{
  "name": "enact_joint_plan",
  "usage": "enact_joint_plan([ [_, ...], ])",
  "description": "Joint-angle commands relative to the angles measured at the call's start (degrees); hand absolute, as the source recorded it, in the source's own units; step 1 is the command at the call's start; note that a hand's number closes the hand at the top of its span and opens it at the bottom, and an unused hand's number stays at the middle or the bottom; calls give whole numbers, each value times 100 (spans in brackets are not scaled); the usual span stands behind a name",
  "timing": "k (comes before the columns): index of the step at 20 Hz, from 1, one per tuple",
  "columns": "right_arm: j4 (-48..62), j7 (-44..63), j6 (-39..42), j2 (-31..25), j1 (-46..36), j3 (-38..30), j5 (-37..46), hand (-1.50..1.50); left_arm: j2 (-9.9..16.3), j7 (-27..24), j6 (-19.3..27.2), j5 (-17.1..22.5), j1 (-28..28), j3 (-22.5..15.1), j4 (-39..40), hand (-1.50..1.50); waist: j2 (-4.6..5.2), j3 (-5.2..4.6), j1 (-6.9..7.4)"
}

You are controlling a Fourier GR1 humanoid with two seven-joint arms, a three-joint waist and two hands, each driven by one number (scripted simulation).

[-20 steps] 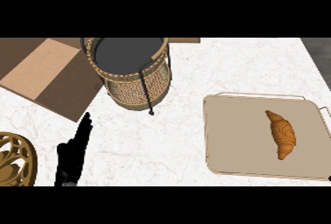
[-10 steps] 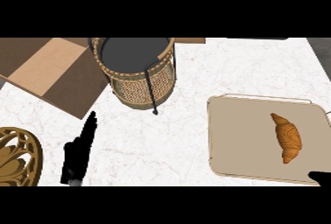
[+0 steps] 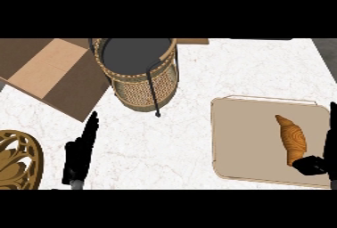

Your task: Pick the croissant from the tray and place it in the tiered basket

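My right robot hand (image 3: 314, 164) sits at the croissant's (image 3: 293, 139) near tip on the tray (image 3: 240, 138), fingers partly cut off so I can't tell its state; left robot hand (image 3: 80, 151) rests open on the surface (image 3: 191, 89). I'd wrap the croissant mid-body, lift straight, then carry left to the far basket (image 3: 138, 73).

Right robot hand (image 3: 314, 164) cut off at the right edge, hiding the croissant's (image 3: 291, 137) lower tip; fingers unclear.

No legible text, labels, brands, numbers or signs on anything in view.
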Motion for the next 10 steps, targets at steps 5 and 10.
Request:
enact_joint_plan([
  [5,701,982,1010,1099,-751,268,363,-150,-81,-44,-9,-36,238,60,44,0,-17,-9,-120],
  [10,1539,771,1043,1732,-1173,202,680,-150,-146,-22,-76,-46,-14,215,279,0,-6,-9,-136],
])
